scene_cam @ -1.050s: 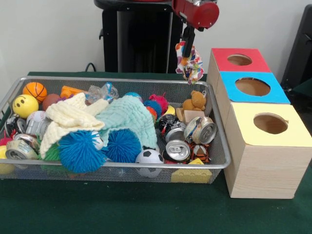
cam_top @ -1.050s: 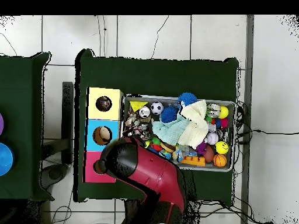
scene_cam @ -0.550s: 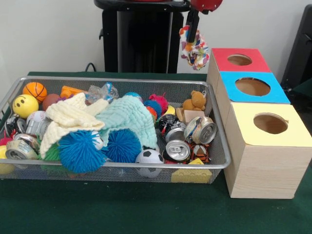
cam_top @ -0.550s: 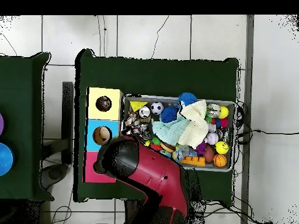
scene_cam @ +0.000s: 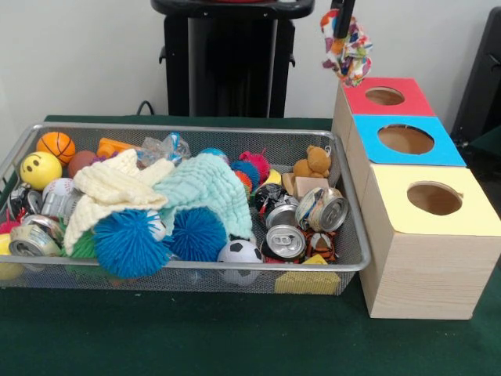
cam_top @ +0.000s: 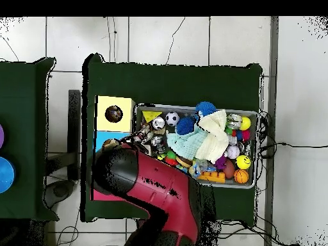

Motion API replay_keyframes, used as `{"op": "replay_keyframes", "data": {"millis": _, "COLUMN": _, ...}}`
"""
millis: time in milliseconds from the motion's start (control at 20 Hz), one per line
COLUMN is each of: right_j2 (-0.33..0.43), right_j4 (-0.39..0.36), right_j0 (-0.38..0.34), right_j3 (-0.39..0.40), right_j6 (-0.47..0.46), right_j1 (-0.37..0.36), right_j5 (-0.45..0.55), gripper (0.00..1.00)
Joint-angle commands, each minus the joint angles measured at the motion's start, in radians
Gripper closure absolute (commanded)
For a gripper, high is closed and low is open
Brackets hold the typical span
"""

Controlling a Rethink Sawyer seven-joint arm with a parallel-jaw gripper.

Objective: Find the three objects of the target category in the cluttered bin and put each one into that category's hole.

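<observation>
My gripper (scene_cam: 341,25) shows only as dark tips at the top edge of the front view, shut on a multicoloured patterned cloth (scene_cam: 347,55). The cloth hangs in the air just left of and above the red-topped box (scene_cam: 385,95), beside its near corner. In front of that box in line come the blue-topped box (scene_cam: 405,139) and the yellow-topped box (scene_cam: 434,198), each with a round hole. In the overhead view the red arm (cam_top: 138,179) covers the gripper, the cloth, the red box and most of the blue box; the yellow box (cam_top: 114,113) shows.
The wire mesh bin (scene_cam: 188,130) holds a cream cloth (scene_cam: 117,188), a mint cloth (scene_cam: 205,188), spiky blue balls (scene_cam: 129,243), crushed cans (scene_cam: 286,239), a small teddy bear (scene_cam: 315,162), a basketball (scene_cam: 56,145) and other small toys. The bin (cam_top: 195,107) lies beside the boxes.
The gripper has risen and carried the patterned cloth to the right, from over the bin's back right corner to beside the red box. In the overhead view the arm has swung over the boxes.
</observation>
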Motion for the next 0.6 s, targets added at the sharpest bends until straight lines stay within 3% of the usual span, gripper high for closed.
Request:
{"op": "replay_keyframes", "data": {"millis": 50, "right_j2": 0.018, "right_j4": 0.021, "right_j0": 0.002, "right_j3": -0.069, "right_j6": 0.268, "right_j1": 0.015, "right_j5": 0.116, "gripper": 1.0}}
{"op": "replay_keyframes", "data": {"millis": 600, "right_j2": -0.009, "right_j4": 0.012, "right_j0": 0.002, "right_j3": -0.137, "right_j6": 0.269, "right_j1": 0.012, "right_j5": 0.204, "gripper": 1.0}}
